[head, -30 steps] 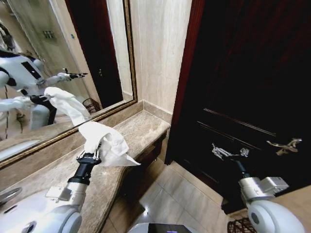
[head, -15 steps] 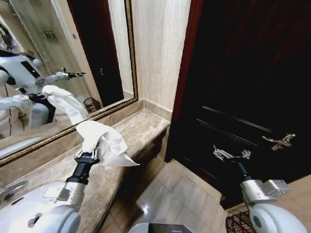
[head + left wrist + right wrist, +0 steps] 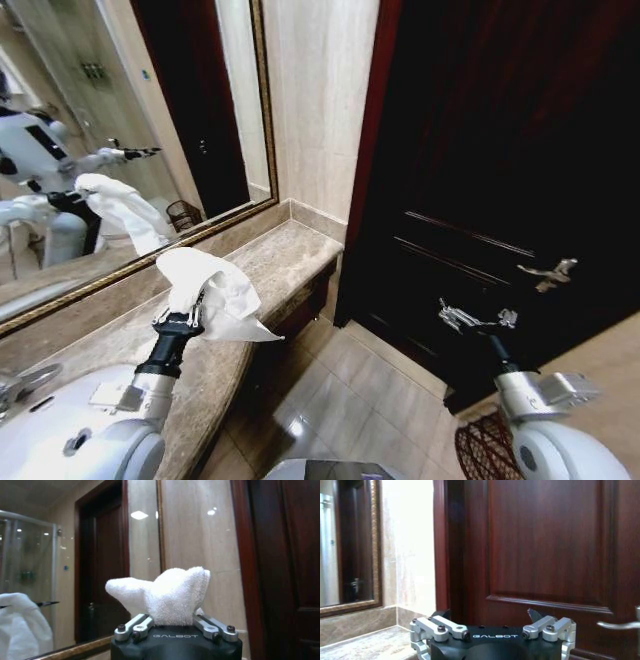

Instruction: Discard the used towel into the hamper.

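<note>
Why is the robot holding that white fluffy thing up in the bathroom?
That is a white towel. The robot's left end effector grips it above the stone counter, beside the big mirror. The right end effector is open and empty, held out before the dark wooden door. The towel belongs in the hamper, the dark openwork basket on the floor by the robot's right side. It has not gone in yet.

Your left gripper point(image 3: 197, 312) clamped on the white towel point(image 3: 213, 290) above the marble counter point(image 3: 275, 268), right gripper point(image 3: 475, 318) spread (holding nothing) before the dark door point(image 3: 500, 150), hamper point(image 3: 487, 447) at lower right.
</note>
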`<state>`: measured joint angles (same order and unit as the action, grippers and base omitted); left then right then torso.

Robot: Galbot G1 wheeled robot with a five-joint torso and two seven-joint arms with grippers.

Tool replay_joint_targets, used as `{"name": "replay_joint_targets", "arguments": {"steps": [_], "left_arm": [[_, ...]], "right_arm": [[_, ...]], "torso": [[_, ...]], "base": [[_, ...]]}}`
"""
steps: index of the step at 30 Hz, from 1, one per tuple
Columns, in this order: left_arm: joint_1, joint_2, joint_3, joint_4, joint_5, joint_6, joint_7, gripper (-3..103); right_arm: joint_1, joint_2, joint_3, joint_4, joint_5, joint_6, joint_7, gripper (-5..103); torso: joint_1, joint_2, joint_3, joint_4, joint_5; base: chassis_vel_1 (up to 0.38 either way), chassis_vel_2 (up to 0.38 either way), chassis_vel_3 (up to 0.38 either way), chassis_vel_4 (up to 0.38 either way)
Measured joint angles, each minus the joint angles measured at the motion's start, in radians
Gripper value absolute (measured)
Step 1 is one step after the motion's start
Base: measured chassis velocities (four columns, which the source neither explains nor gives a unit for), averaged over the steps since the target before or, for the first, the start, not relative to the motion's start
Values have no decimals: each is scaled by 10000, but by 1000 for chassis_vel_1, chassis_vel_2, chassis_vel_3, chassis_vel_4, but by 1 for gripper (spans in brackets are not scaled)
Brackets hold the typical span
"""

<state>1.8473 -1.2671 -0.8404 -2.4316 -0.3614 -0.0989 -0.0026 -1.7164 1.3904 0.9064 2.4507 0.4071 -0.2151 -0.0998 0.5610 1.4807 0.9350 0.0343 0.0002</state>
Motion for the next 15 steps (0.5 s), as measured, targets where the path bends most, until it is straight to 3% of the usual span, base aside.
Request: {"name": "replay_joint_targets", "arguments": {"steps": [15], "left_arm": [[41,5,-1,128,60,-177,114,11]], "right_arm": [[-84,105,-14,5,-14,74,-134,100]], "torso": [[-2,2,-1,1,-2]], "base": [[-41,-143,-136,-39]]}}
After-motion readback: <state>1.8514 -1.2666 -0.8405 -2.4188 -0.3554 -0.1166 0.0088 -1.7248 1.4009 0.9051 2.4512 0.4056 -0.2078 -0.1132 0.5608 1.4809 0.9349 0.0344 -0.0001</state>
